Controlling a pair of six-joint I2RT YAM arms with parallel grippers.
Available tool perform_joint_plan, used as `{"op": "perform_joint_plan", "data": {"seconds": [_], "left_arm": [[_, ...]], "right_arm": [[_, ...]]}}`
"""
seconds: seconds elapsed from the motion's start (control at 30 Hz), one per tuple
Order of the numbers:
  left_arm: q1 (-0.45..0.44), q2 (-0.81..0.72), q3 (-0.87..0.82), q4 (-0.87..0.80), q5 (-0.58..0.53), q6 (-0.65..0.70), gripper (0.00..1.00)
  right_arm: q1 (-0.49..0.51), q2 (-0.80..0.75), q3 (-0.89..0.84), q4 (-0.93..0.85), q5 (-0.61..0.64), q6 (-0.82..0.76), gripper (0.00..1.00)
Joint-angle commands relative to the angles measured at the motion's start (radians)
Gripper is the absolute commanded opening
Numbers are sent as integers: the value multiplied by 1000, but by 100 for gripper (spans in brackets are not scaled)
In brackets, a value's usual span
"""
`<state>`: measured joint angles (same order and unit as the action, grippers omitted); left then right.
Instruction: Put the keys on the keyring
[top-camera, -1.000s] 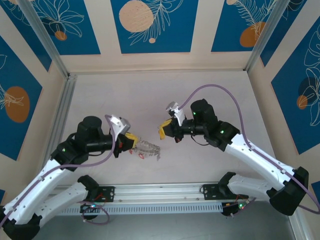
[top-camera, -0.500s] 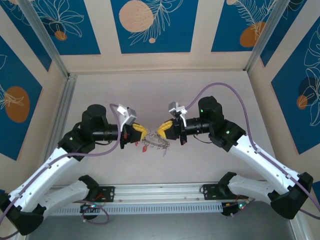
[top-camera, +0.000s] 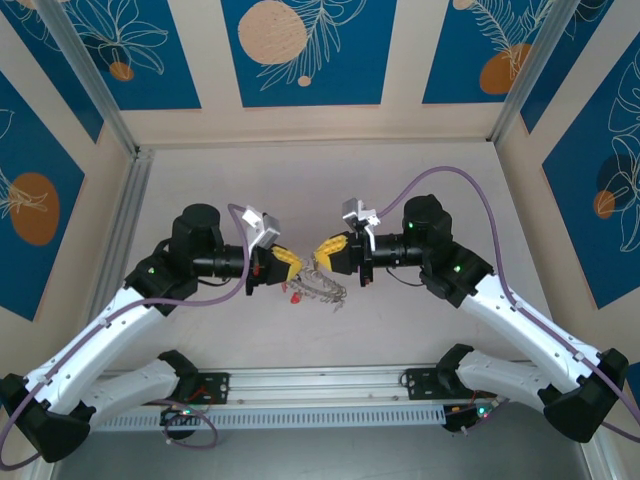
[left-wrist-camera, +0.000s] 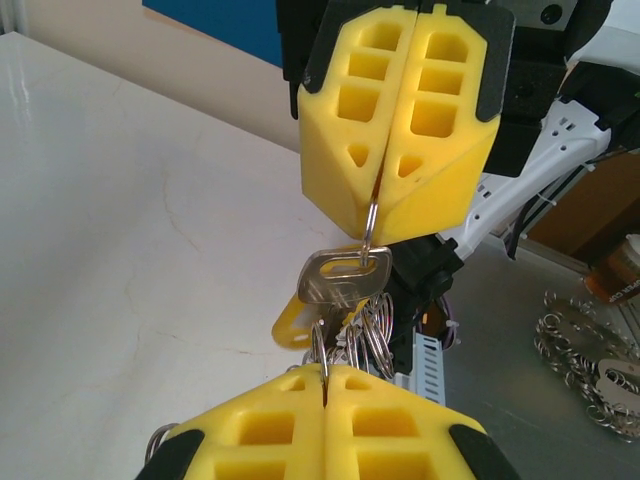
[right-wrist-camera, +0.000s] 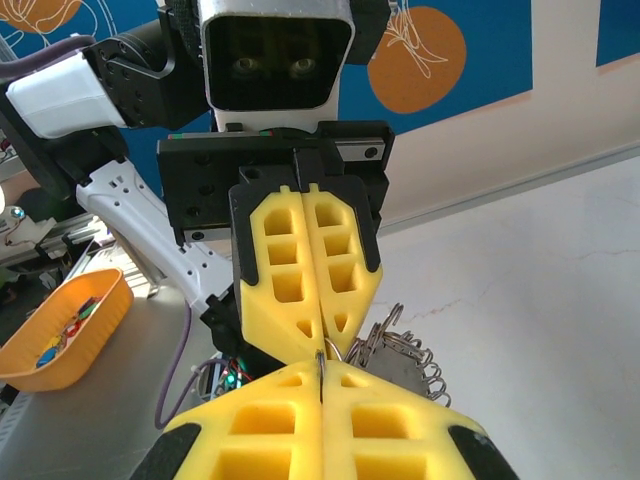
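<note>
Two grippers tip to tip at centre of overhead view, over pale table (top-camera: 420, 170): left gripper (top-camera: 287, 264) and right gripper (top-camera: 326, 254), both clenched, yellow fingers pressed flat together with no gap.

Between them and just below, keyring (top-camera: 326, 287). Silver-grey; from above not a clean circle but an untidy bunch of many small wire loops. Nipped from both ends: thin metal edge caught in seam of left gripper's fingers, fine wire loop pinched at tips of right gripper. Contact between lowest loops and table: cannot tell.

From left wrist camera, upper centre: right gripper's tips, wire emerging from the seam and running down through slot in head of silver key (left-wrist-camera: 338, 279). Key tilted, hanging just beneath those tips. Behind and lower left of it, yellow tag (left-wrist-camera: 289, 327). Below and right, overlapping round loops bunched close above left gripper's fingertips at bottom of frame.

In overhead view, red tag (top-camera: 293, 297) dangling at lower left of bunch.

From right wrist camera, centre right: fan of grey loops spilling to the right of the meeting tips.

Elsewhere: heap of loose rings (left-wrist-camera: 590, 350) on grey surface at right edge of left wrist frame; orange bowl (right-wrist-camera: 60, 340) with small coloured pieces at lower left of right wrist frame.
</note>
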<state>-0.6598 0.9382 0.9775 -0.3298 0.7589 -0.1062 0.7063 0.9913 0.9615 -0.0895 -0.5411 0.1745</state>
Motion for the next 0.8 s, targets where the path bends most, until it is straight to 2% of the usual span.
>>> {"op": "perform_joint_plan", "data": {"seconds": [0.0,0.77], "left_arm": [[-8,-11,38,61,48,-13,0],[-8,-15,16,123,63,-42,0]], "right_arm": [[4,8,-11,6,0,-20,0],[12,23,-6,-11,-76,-38,0]]}}
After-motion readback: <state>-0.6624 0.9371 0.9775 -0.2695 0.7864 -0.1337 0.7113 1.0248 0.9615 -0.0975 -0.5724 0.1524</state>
